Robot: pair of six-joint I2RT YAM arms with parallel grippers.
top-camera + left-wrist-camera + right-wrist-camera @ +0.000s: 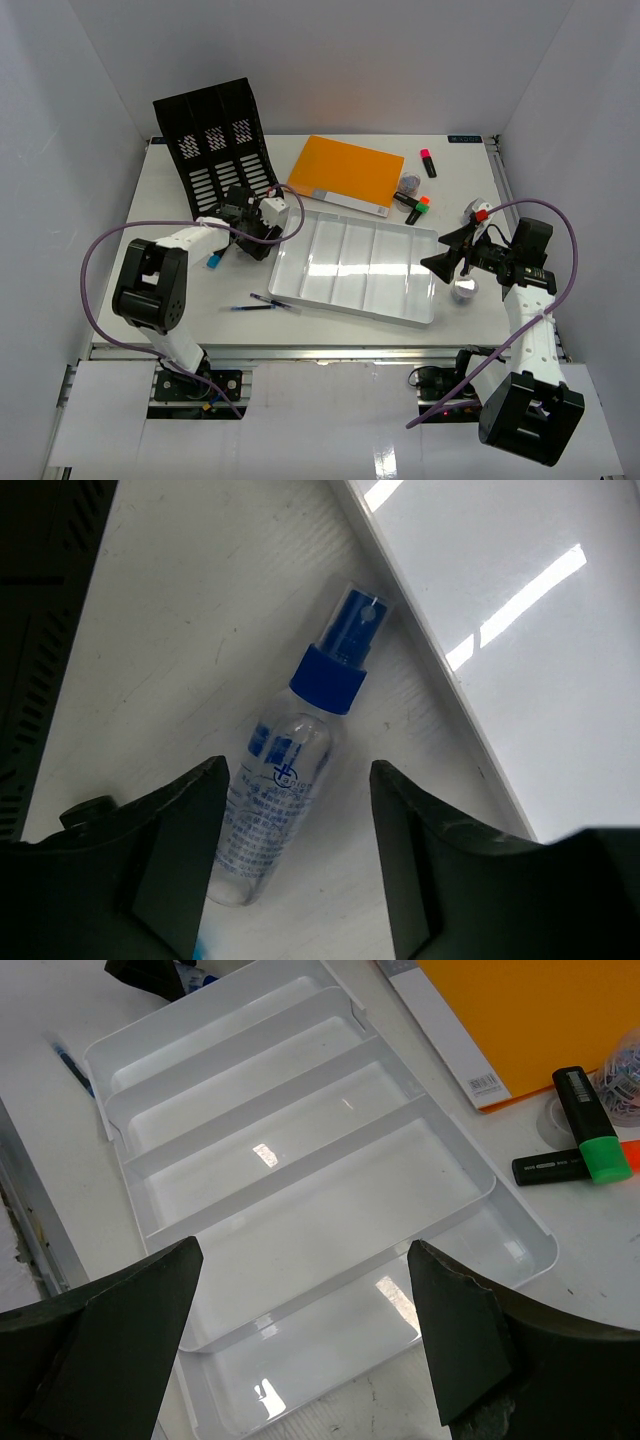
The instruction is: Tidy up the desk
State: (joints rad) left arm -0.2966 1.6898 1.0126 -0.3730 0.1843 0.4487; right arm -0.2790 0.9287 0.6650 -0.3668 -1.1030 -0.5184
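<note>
The desk (460, 175) is a wide white tabletop. A clear spray bottle (262, 825) with a blue cap lies flat on it beside the edge of the white compartmented tray (430, 237). My left gripper (252, 232) is low over the bottle. In the left wrist view the left gripper (298, 775) is open, with the bottle's body between the fingers, close against the left finger (190, 830) and well apart from the right one. My right gripper (445, 258) hovers open over the tray's right end (520, 1230), holding nothing.
A black file rack (215, 135) leans at the back left, with an orange folder (345, 168) behind the tray. Highlighters (428, 162) (412, 204) and a clip jar (408, 184) lie at the back right. A pen (262, 303) lies in front of the tray. A small blue item (213, 260) is by the left arm.
</note>
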